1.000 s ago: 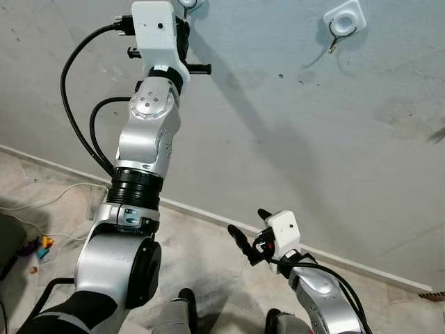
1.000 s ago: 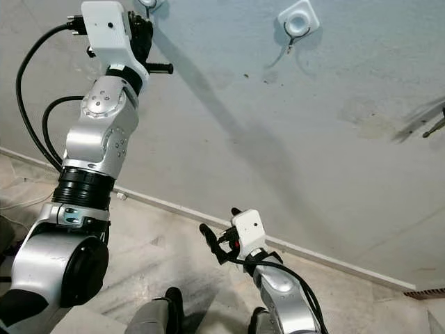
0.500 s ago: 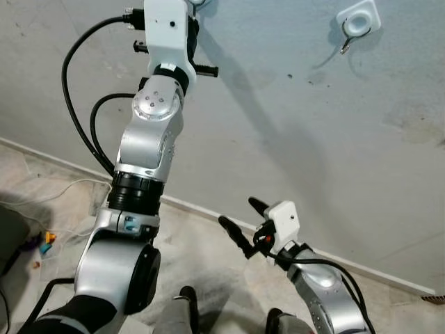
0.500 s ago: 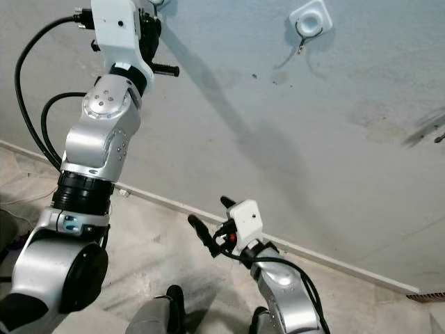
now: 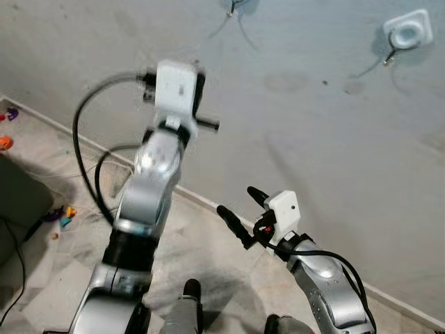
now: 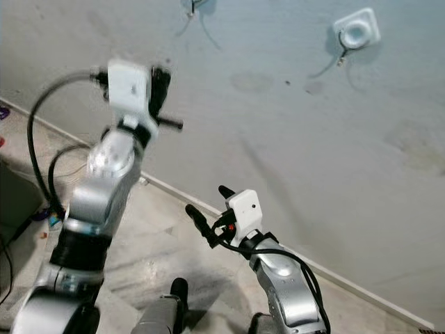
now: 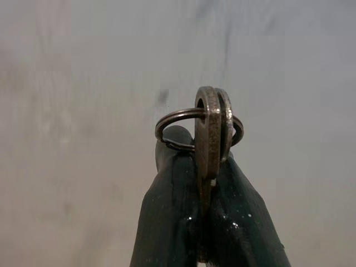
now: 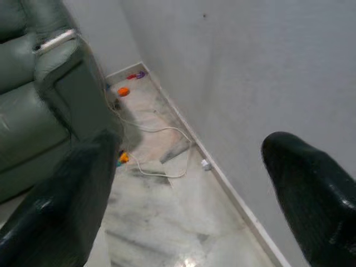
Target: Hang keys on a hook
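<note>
My left gripper (image 7: 203, 161) is shut on a set of brass-coloured keys (image 7: 210, 128) with a round key ring, held up before the grey wall. The left arm is raised, and its white wrist box (image 5: 177, 87) sits below and left of a small wall hook (image 5: 233, 7) at the top edge. The keys are apart from that hook. A second hook in a white square mount (image 5: 407, 31) is on the wall at the upper right. My right gripper (image 5: 236, 200) stands open low in front of me, holding nothing.
The grey wall meets a marble floor at a white baseboard (image 5: 208, 203). A green sofa (image 8: 33, 100) stands to the left. A white cable (image 8: 150, 133) and small coloured toys (image 8: 123, 92) lie on the floor near it. My feet (image 5: 191, 292) are below.
The camera has swung left, shifting the hooks rightward. My left arm has dropped, so the shut gripper with the keys is now well below the hook. The right gripper stays open.
</note>
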Available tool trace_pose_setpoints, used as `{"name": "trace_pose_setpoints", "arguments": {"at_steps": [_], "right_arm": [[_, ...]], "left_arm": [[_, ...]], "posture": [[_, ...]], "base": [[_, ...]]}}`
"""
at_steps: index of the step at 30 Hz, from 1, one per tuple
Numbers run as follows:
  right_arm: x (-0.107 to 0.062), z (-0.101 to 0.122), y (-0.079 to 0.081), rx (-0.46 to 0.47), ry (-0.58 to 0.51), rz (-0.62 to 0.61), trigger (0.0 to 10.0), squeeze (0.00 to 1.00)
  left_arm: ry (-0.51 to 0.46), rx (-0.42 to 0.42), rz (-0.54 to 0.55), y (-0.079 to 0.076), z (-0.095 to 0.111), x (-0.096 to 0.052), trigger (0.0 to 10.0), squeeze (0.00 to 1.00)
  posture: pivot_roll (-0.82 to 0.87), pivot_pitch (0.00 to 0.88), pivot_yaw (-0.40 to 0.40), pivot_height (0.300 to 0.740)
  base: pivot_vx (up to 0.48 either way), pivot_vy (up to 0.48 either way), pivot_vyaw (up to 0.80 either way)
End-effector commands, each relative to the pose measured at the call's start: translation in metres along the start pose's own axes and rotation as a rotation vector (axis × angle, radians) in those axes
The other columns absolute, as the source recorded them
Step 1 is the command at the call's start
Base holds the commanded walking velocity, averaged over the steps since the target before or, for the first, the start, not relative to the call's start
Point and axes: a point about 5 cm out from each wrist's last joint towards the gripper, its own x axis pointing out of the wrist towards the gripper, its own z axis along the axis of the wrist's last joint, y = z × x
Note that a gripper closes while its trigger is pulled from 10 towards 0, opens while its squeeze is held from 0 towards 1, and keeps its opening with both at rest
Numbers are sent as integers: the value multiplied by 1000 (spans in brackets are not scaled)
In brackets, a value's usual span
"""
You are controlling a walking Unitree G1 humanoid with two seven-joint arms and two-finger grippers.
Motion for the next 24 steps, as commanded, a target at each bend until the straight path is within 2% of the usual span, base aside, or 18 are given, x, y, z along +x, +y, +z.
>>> {"name": "trace_pose_setpoints", "arguments": {"at_steps": [1, 4, 8, 12, 23, 24], "right_arm": [[-1, 2, 2, -8, -4, 6, 10000, 0], [0, 5, -2, -21, -14, -14, 10000, 0], [5, 20, -14, -62, -62, -113, 10000, 0], [6, 28, -21, -67, -96, -173, 10000, 0], [9, 39, -29, -86, -135, -241, 10000, 0], [9, 46, -31, -91, -160, -263, 10000, 0]], "left_arm": [[-63, 23, -21, -3, 11, -2, 10000, 0], [-41, 27, -21, -3, 2, -10, 10000, 0], [36, 31, -24, -4, -23, -29, 10000, 0], [61, 26, -32, -5, -32, -37, 10000, 0], [76, 20, -54, -9, -38, -43, 10000, 0], [78, 23, -49, -9, -39, -43, 10000, 0]], "posture": [[-92, 224, 55, 740], [-87, 218, 54, 740], [-85, 211, 56, 740], [-84, 207, 54, 740], [-83, 195, 51, 740], [-84, 194, 50, 740]], "base": [[0, 0, 800], [0, 0, 800], [0, 0, 0], [0, 0, 0], [0, 0, 0], [0, 0, 0]]}}
